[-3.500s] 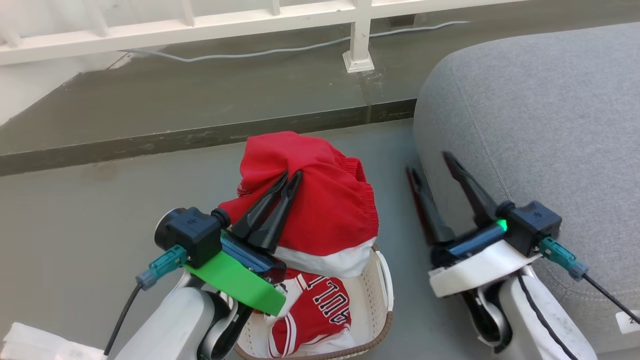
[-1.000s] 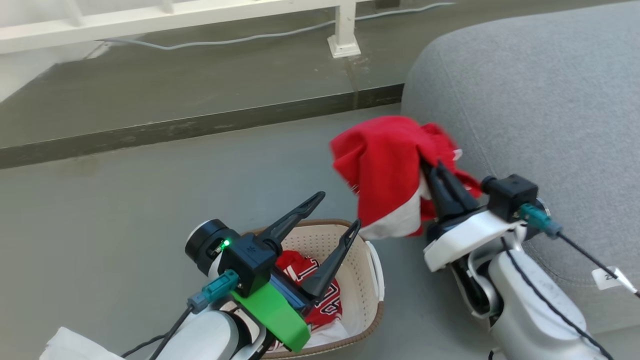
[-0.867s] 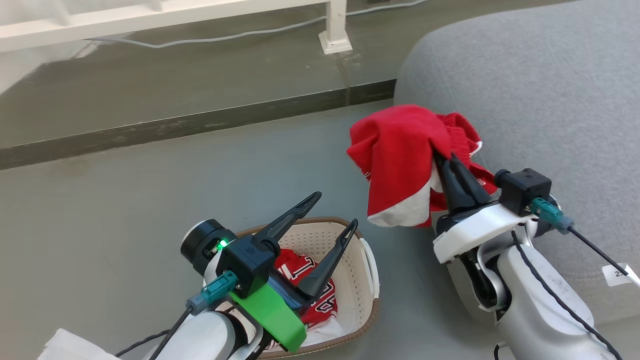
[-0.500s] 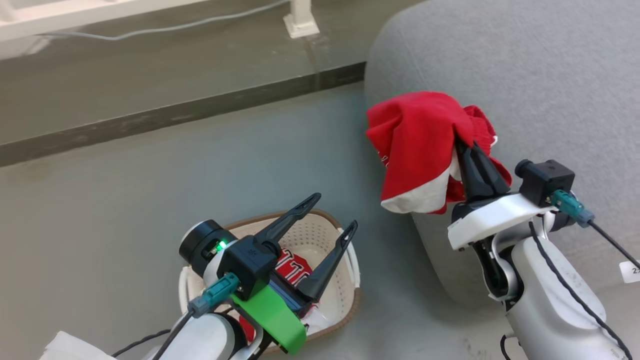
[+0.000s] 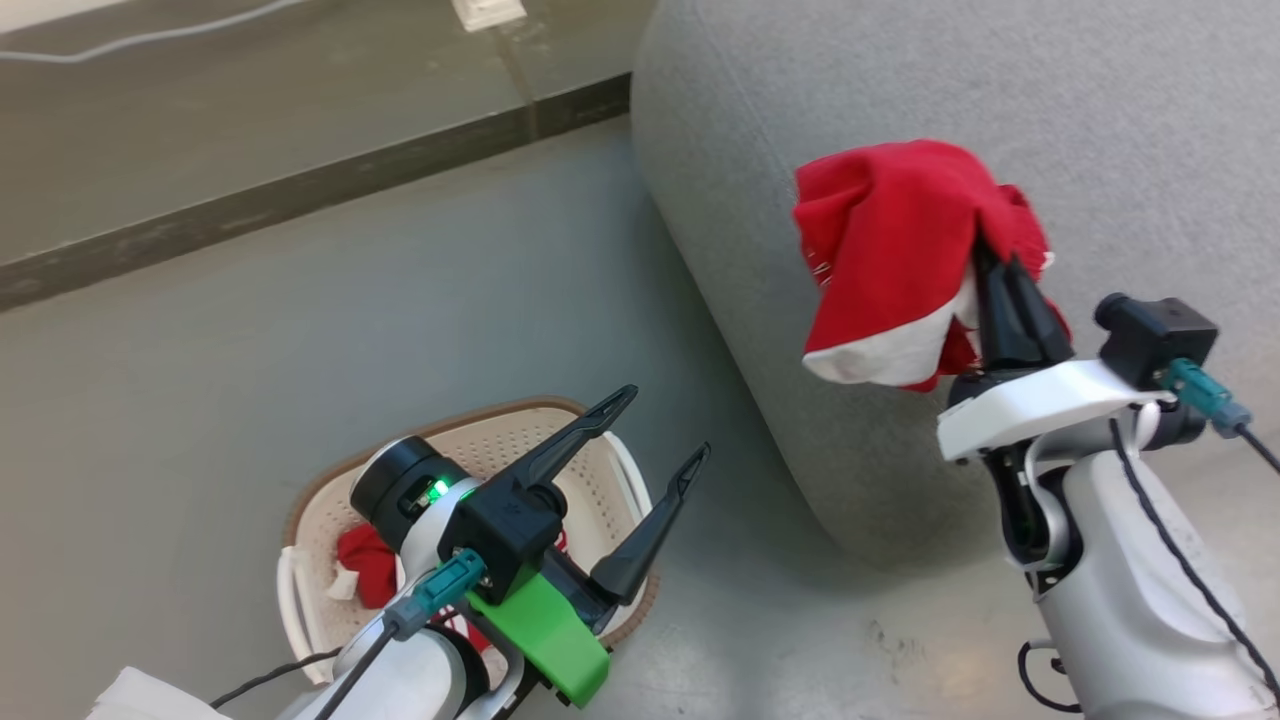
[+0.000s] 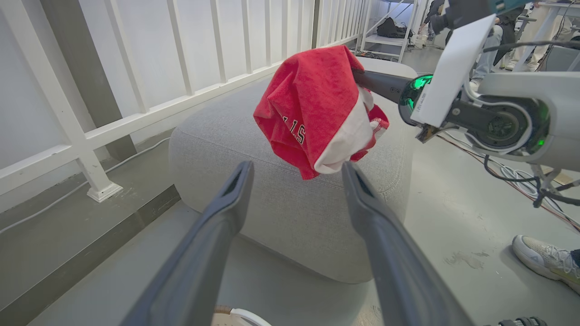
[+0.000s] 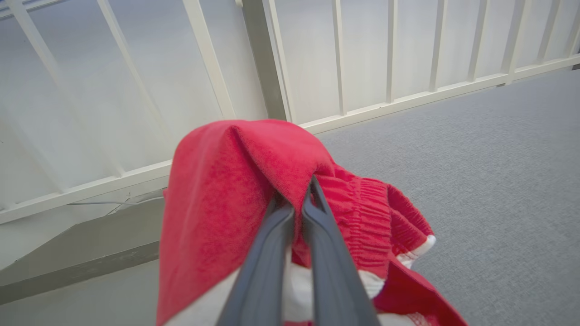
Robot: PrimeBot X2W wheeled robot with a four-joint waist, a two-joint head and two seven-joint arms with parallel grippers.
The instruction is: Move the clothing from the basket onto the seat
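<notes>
My right gripper [image 5: 1000, 265] is shut on the red garment with white trim [image 5: 890, 250], holding it up over the left edge of the grey seat [image 5: 1050, 90]. The right wrist view has that red garment [image 7: 226, 194] draped over my closed right gripper [image 7: 297, 197], with the seat [image 7: 498, 158] spreading to the right. My left gripper [image 5: 665, 425] stands open above the cream basket [image 5: 480, 450] at the lower left, nothing between its fingers. A bit of the second red-and-white garment [image 5: 365, 565] lies in the basket, mostly hidden by my left wrist. The left wrist view shows the held garment [image 6: 312, 104] beyond my open left gripper [image 6: 297, 167].
A dark raised step [image 5: 300, 190] crosses the floor at the upper left. White railing [image 6: 90, 131] stands behind the seat. A person's shoe [image 6: 543, 260] rests on the floor at the right in the left wrist view. Cables [image 6: 516, 174] lie nearby.
The red garment passed from my left gripper to my right, which carried it rightward over the seat's edge. My left gripper opened above the basket. The camera has swung right.
</notes>
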